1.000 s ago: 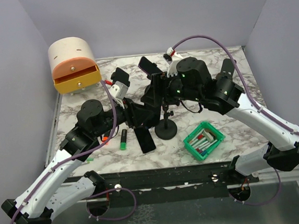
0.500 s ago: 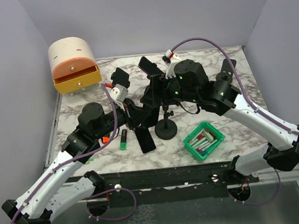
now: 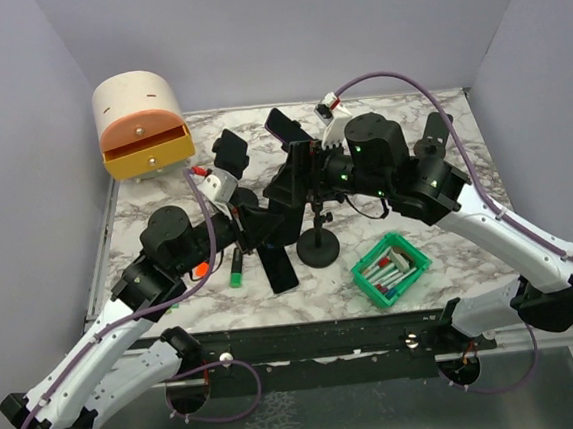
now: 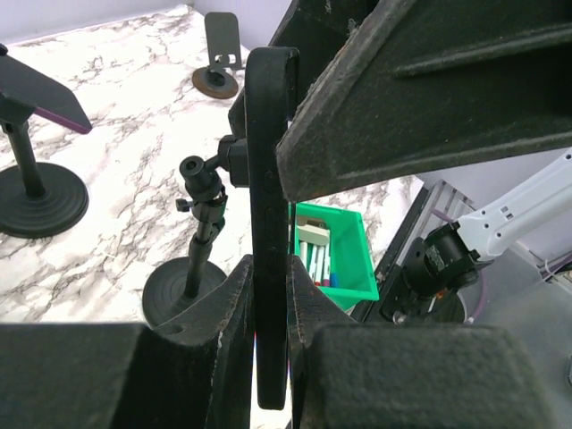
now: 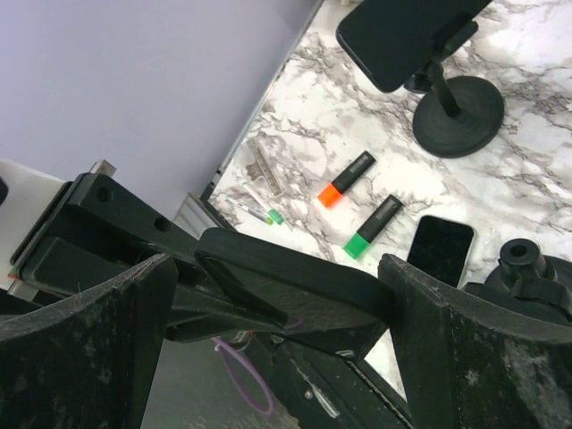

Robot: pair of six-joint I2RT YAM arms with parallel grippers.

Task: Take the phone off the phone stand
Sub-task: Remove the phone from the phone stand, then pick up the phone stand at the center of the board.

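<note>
Marble table [image 3: 135, 203], both arms crowding the stand [image 4: 198, 237]. Left claw [image 4: 268, 299] is clamped on the phone [image 4: 271, 179], which sits edge-on against the stand's head, long axis standing across the fingers. Right claw [image 5: 281, 331] gapes wide either side of it.

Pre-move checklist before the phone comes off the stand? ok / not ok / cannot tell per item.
1. Left fingers clamped on both faces of the phone: ok.
2. Right fingers wide open, straddling the phone without gripping: ok.
3. Phone free of the stand: cannot tell; the stand's head sits right behind the phone in the left wrist view.
4. Stand base flat, not tipped: ok.
5. Green bin apart from the stand base: ok.
</note>
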